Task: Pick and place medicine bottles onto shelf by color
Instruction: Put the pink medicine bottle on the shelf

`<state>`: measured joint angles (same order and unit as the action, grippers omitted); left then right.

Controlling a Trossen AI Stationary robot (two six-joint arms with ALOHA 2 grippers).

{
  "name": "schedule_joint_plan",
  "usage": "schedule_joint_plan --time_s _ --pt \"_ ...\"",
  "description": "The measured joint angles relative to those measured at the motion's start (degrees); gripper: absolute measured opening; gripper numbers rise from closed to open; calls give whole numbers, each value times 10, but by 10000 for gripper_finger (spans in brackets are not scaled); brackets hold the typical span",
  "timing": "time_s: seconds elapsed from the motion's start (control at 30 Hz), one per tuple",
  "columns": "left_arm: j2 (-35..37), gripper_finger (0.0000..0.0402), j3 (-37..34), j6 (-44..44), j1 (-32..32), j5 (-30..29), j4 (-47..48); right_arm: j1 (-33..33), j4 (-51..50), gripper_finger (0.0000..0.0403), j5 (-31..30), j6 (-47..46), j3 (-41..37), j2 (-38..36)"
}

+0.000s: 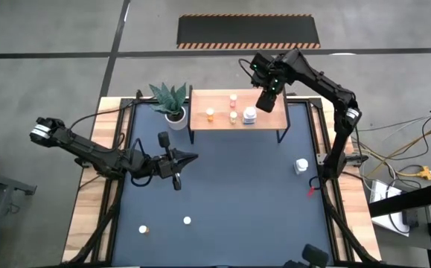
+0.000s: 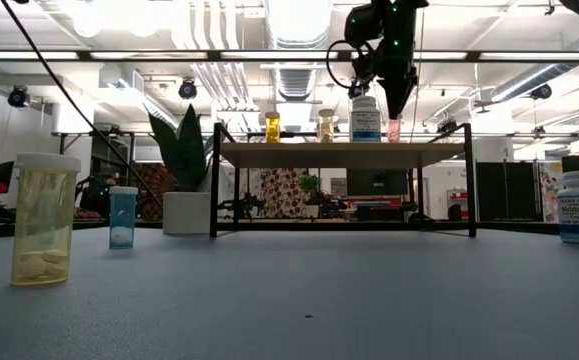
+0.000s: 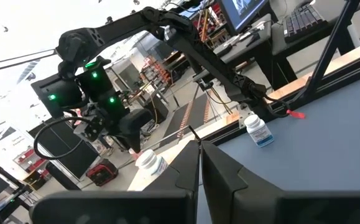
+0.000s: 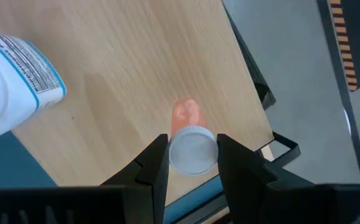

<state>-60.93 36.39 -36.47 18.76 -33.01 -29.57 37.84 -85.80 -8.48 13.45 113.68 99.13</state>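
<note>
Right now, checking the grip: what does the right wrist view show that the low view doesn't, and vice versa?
Right wrist only: the cap of the pink bottle from above, with the right gripper jaws on either side of it. Low only: two orange bottles on the shelf and a yellow bottle near the camera. Both: pink bottle, white bottle, shelf.

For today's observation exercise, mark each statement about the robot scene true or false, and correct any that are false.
1. The right hand holds a pink bottle over the shelf. True.
2. The left hand is above the shelf. False: it hangs over the blue table, left of centre.
3. A potted plant stands left of the shelf. True.
4. The shelf is bare. False: several bottles, including a white bottle, stand on it.
</note>
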Motion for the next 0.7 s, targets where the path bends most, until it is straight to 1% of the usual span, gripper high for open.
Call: schedule_joint_plan --time_s 0.07,0.17,0.7 --pt "0 0 0 0 0 0 0 2 1 110 4 0 -4 0" --pt "0 0 0 1 0 0 0 5 1 110 25 0 -7 4" --pt "0 0 0 1 0 0 1 6 4 110 27 -5 -16 4"
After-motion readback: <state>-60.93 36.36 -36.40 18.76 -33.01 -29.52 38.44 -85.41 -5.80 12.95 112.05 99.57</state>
